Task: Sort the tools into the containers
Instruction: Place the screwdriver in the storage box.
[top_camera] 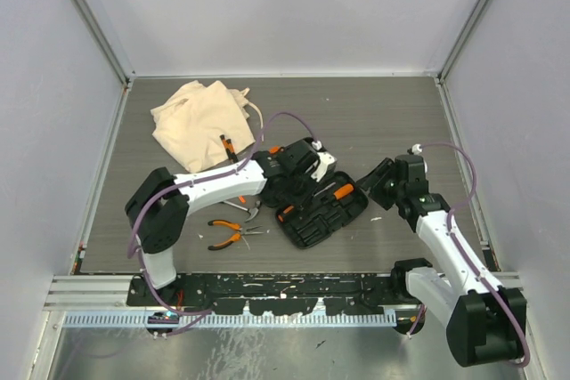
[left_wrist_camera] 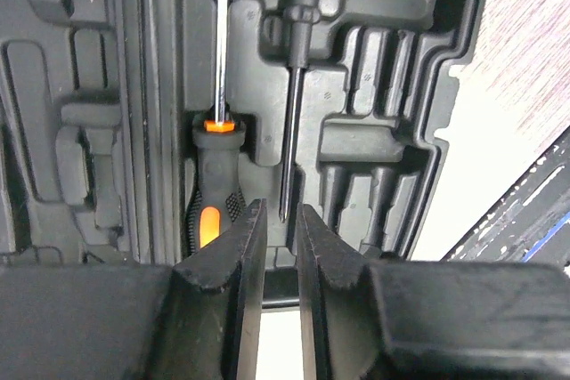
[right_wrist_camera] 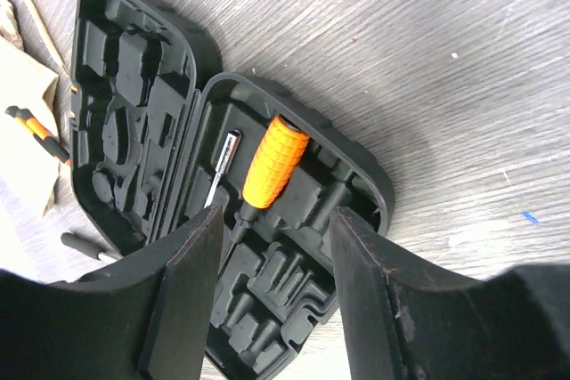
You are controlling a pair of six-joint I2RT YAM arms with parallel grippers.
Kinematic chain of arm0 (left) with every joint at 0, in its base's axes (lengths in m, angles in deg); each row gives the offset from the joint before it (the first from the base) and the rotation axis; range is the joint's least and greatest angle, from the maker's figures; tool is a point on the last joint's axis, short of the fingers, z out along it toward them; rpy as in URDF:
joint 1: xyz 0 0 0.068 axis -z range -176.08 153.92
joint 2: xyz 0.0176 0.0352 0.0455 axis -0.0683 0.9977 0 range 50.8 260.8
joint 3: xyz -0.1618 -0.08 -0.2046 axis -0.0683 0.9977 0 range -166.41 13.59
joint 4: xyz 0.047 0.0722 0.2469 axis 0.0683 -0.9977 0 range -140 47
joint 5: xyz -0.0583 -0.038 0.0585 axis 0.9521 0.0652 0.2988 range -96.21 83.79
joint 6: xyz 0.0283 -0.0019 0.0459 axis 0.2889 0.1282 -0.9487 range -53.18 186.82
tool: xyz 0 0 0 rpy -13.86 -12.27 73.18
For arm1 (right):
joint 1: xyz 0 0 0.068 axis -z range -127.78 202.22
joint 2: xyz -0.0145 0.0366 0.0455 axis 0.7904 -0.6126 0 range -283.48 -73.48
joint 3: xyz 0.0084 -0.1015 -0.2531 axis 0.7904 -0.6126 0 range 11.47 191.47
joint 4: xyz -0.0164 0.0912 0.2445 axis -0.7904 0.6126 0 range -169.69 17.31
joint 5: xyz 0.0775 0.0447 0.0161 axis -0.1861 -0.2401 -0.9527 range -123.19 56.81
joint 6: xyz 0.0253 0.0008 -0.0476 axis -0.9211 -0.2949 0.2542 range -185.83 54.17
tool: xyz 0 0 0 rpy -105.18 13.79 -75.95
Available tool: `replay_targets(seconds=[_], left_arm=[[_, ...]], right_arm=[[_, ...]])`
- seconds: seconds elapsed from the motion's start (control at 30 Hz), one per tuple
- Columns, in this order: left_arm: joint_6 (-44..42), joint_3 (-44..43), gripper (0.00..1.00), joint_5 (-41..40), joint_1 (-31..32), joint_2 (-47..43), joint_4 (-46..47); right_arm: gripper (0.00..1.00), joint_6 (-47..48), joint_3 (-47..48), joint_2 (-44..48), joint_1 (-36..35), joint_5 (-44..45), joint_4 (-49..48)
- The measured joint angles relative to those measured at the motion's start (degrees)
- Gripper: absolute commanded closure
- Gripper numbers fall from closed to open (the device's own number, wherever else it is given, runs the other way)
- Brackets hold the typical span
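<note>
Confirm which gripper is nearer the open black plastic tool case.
Left. Left gripper hovers directly over the tool case; right gripper sits off its right side, apart.

Top view overhead, wide; both wrist views close, sharing open tool case [top_camera: 307, 229].

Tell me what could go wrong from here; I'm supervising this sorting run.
The left claw sits low over the case; a sideways move might knock the thin screwdriver loose. The right claw hovers beside the same case, so the two could collide. The pliers lie close by the left arm, which might sweep them.
</note>
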Motion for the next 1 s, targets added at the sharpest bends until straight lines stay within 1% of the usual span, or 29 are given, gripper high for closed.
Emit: replay_targets(seconds=[0.07, 0.2, 0.27, 0.37, 0.53, 0.63, 0.7, 0.83, 1.0], left_arm=[[0.8, 1.8, 0.80, 0.0, -0.4, -1.0, 0.8], [2.2, 5.2, 0.80, 0.0, -1.0, -2.2, 2.7], [3.0, 6.8, 0.80, 0.0, -1.2, -3.0, 3.6], [4.2, 8.6, 0.81, 0.0, -1.3, -4.2, 5.2], [5.9, 12.2, 0.79, 0.1, -1.3, -6.5, 8.4], [6.8, 14.8, 0.79, 0.1, -1.3, -8.5, 9.9], [7.3, 15.7, 0.79, 0.2, -1.3, -9.4, 10.6], [7.6, 16.0, 0.79, 0.2, -1.3, -9.8, 12.1], [7.6, 16.0, 0.80, 0.4, -1.3, -9.8, 12.8]], right_arm=[[0.45, 0.0, 1.2, -1.4, -1.4, 0.9, 0.2], [0.46, -1.1, 5.0, -5.9, -7.4, 5.1, 1.6], [0.50, -2.4, 7.1, -8.2, -10.6, 7.8, 2.5], [0.58, -4.5, 9.5, -11.3, -13.5, 10.8, 3.7], [0.69, -7.9, 11.9, -16.7, -14.2, 13.6, 4.5], [0.69, -9.3, 12.0, -18.4, -14.2, 14.6, 4.9], [0.66, -9.9, 12.5, -19.7, -14.2, 15.1, 5.6], [0.61, -10.6, 14.3, -23.2, -14.5, 15.4, 6.0], [0.60, -11.3, 15.1, -26.0, -15.3, 15.4, 6.2]])
